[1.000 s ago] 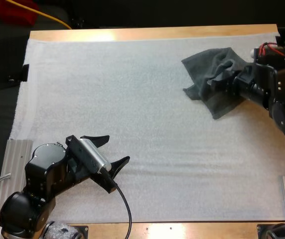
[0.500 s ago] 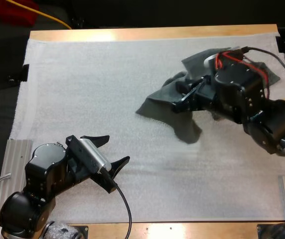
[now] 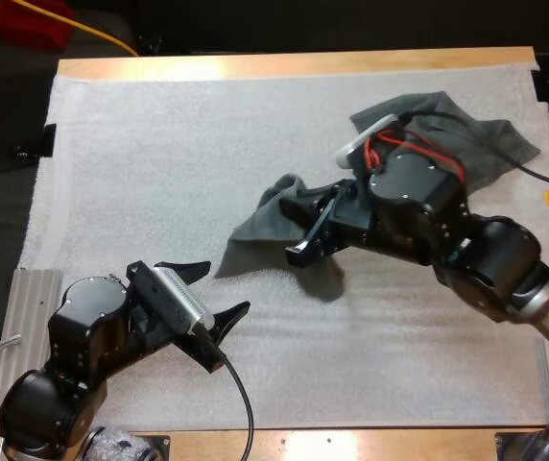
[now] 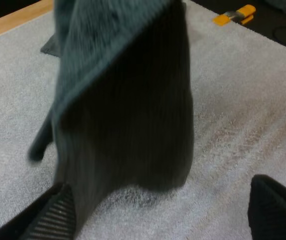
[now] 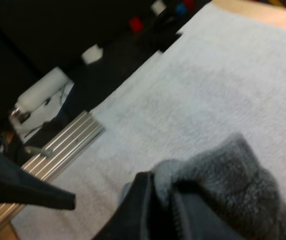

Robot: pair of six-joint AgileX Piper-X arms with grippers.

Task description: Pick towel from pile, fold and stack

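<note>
the wooden table point(image 3: 294, 63) is being covered almost wholly by the white mat point(image 3: 159, 144).

a dark grey-green towel point(image 3: 260, 221) is being carried by the mat. it is lying close to the far right corner of the mat. a second towel is being held up over the mat's middle, and in the left wrist view the towel point(image 4: 128, 100) is seen hanging as a dark fold, its lower edge just above the mat point(image 4: 243, 100).

the right gripper point(image 3: 298, 230) is being held over the middle of the mat. its fingers are being pressed on the bunched end of the second towel from both sides; in the right wrist view the towel point(image 5: 223, 185) is seen bunched against one black finger point(image 5: 138, 210).

the left gripper point(image 3: 212, 288) is being held near the near left corner of the mat. its fingers point(image 4: 53, 215) are being kept spread apart, with nothing gripped, and it is pointed toward the hanging towel.
</note>
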